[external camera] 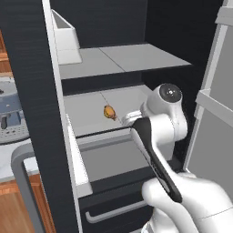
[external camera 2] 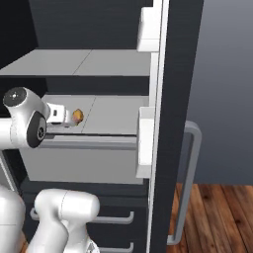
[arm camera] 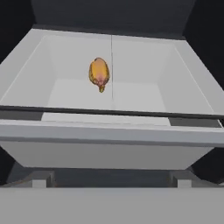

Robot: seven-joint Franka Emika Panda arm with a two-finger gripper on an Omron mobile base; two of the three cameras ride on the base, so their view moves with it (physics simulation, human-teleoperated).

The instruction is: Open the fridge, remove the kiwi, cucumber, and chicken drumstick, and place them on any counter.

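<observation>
The fridge stands open, its dark door swung wide on each side. An orange-brown chicken drumstick lies alone on the pale grey lower shelf, near the middle seam. My gripper hovers at that shelf's front edge, pointing inward, just short of the drumstick. It is open and holds nothing. The kiwi and the cucumber are out of view. A strip of white counter shows at the left, past the door.
An upper shelf sits above the drumstick's shelf. White door bins stick out from both doors. Below are a pale drawer front and dark drawers with grey handles. A grey appliance stands on the counter.
</observation>
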